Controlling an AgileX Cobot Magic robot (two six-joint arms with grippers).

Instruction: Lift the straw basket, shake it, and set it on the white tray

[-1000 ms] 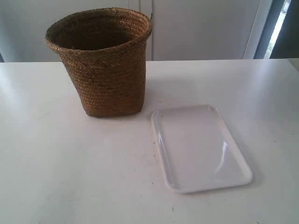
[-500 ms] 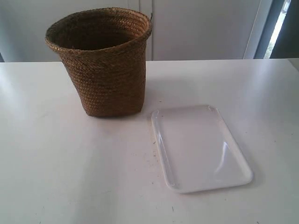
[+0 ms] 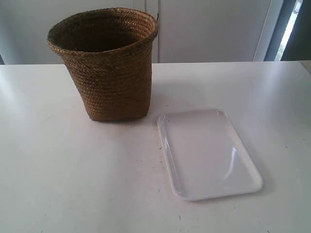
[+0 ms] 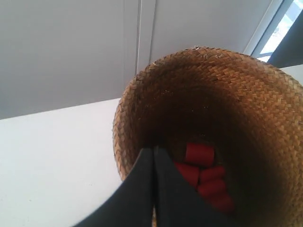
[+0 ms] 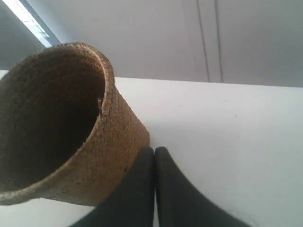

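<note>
Nothing has moved in the exterior view over the last second: basket and tray lie exactly as they lay, and no arm shows there.

Nearest, the white table (image 3: 73, 187) is bare across its front. Next, the white tray (image 3: 209, 155) lies flat and unloaded, with open surface on every side. Just past its far corner, near but apart, the straw basket (image 3: 109, 73) stands upright on the table, mouth up.

In the left wrist view, the left gripper (image 4: 154, 152) has its fingers pressed together on nothing. Its tips lie at the basket's rim as that camera sees it; contact cannot be told. Several red cylinders (image 4: 201, 165) lie in the basket's bottom. In the right wrist view, the right gripper (image 5: 155, 150) is likewise pressed together and empty, beside the basket's outer wall; contact cannot be told. Farthest back, a pale wall (image 3: 209, 29) stands behind the table's rear edge.

Assessment: no stage is complete. Gripping, lifting, shaking and placing all remain. Each pincer would have to spread before it could take the braided rim.

Clearance: the path from basket to tray is short and unobstructed, and nothing shows above the basket. The base looks close to the tray's width, so it likely needs centring to sit inside the low rim. The glossy tray may slide if nudged.
</note>
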